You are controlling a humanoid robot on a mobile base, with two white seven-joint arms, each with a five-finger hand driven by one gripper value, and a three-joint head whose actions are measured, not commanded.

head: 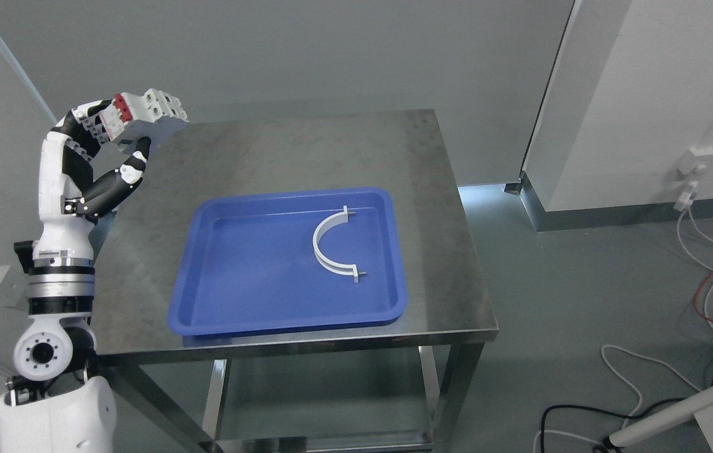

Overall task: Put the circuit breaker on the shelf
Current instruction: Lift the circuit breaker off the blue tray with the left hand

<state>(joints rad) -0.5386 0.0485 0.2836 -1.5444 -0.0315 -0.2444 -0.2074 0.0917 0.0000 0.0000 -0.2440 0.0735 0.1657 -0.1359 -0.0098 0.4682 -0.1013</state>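
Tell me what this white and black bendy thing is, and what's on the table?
That bendy thing is a robot's left arm, ending in a left hand with fingers. The picture is taken from a camera on the robot's head, looking down. The hand is holding a circuit breaker, a white block with a red part, lifted above the far left corner of the metal table. On the table lies a blue tray, and in it a white curved piece, shaped like half a ring. The robot's other arm isn't in the picture. Cables lie on the floor at the right.

Brushed, scuffed metal table (306,151); glossy smooth blue plastic tray (249,283).
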